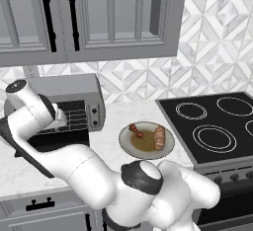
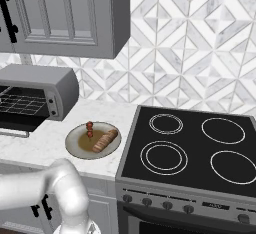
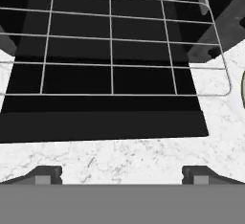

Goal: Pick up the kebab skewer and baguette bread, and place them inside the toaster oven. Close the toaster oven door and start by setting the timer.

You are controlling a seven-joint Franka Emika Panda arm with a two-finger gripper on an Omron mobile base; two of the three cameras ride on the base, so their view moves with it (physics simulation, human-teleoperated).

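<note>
Simulated kitchen, three views. The toaster oven point(image 1: 74, 99), a grey metal box, stands on the marbled white desk point(image 2: 95, 113) against the patterned tile wall, under the grey wall cabinets point(image 1: 89, 18). Its knob panel point(image 1: 94, 116) lies on its right side. The toaster oven door point(image 3: 103, 122), a dark glass panel, is dropped open and lies flat over the desk in front of the oven; its bar handle point(image 2: 14, 133) shows at the door's front edge in the right base view. The wire rack point(image 3: 112, 50) reaches forward out of the dark oven interior, above the open door.

Right of the toaster oven, between it and the black four-ring stove point(image 2: 195, 148), a round beige plate point(image 1: 129, 145) rests on the desk. On this plate lie the kebab skewer point(image 1: 137, 131), with small dark red and brown chunks, on the side nearer the oven, and the baguette bread point(image 1: 159, 137), a stubby tan loaf, on the side nearer the stove. The two lie near each other; whether they touch cannot be told.

The white arm bends leftward in front of the toaster oven. The claw point(image 3: 122, 174) hovers over bare desk just in front of the open door, jaws spread wide and holding nothing, its two dark fingertips point(image 3: 45, 174) well apart.
</note>
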